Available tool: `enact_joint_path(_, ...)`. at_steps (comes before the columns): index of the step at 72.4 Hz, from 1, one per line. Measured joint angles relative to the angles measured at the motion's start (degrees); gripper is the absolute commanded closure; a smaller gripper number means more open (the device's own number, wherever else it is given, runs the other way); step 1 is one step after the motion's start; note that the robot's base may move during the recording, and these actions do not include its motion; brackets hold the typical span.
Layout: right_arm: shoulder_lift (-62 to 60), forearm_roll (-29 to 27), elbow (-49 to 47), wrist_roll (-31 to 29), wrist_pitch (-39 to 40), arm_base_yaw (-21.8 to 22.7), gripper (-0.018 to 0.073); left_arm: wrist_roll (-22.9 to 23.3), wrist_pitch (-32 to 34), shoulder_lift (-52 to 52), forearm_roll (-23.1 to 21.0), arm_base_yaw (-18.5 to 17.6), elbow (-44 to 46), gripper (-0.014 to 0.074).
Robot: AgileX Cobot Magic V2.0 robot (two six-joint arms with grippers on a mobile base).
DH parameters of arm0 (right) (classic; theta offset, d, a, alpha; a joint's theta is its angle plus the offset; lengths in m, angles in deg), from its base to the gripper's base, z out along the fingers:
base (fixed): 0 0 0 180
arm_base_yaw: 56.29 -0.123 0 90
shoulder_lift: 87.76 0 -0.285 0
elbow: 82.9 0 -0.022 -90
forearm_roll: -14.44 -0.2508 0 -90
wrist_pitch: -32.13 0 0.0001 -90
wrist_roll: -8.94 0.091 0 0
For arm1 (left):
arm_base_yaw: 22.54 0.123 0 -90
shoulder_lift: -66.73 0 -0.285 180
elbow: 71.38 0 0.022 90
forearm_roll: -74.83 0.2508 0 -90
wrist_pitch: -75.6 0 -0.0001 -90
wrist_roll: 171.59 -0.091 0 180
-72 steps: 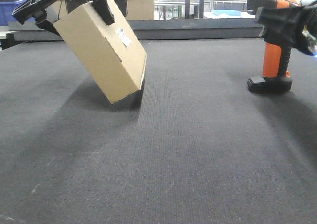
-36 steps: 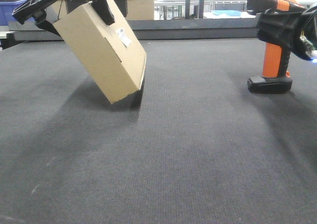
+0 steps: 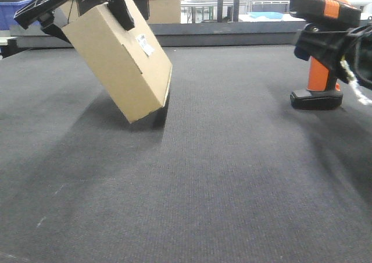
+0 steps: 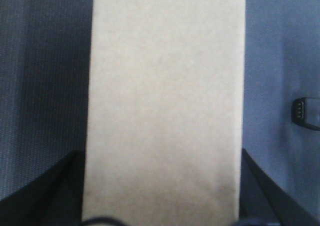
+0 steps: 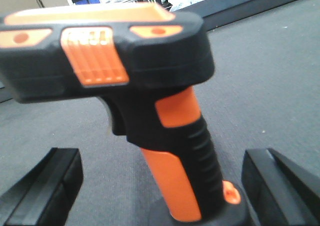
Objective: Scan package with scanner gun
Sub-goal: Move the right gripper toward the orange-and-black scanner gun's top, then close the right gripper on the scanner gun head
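The left tool (image 3: 88,20) is clamped on the upper end of the package (image 3: 119,68); the box hangs tilted below it, white label (image 3: 145,43) on its side face, low corner at or just over the table (image 3: 221,176); the right tool (image 5: 160,183) stands apart, its fingers (image 5: 45,186) either side of the upright scanner gun (image 5: 175,131), clear of the handle.

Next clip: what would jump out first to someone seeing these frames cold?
The package, tilted steeply at the far left of the front view, is clamped at its upper end by the left gripper, with its white label showing. At the far right, the orange and black scanner gun stands upright on its base on the dark mat, and the open right gripper straddles its handle.
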State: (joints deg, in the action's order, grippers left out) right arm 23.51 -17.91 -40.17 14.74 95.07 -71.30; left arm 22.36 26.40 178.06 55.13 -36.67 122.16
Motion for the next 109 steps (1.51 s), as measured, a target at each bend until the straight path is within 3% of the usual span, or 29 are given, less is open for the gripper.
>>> enact_joint_path(25,3.68,0.21,-5.25,-0.52,0.1,0.0,0.0,0.0,-0.1,0.0,0.0,0.0,0.0,0.0708)
enact_joint_path(66,4.96,0.31,-5.75,-2.26,0.78,1.36,0.0,0.0,-0.23,0.0,0.0,0.0,0.0,0.0708)
enact_joint_path(80,4.96,2.68,-5.78,-2.91,0.78,1.99,0.0,0.0,-0.34,0.0,0.0,0.0,0.0,0.0708)
enact_joint_path(109,5.24,3.39,-9.71,-3.02,-2.91,3.54,0.0,0.0,-0.44,0.0,0.0,0.0,0.0,0.0708)
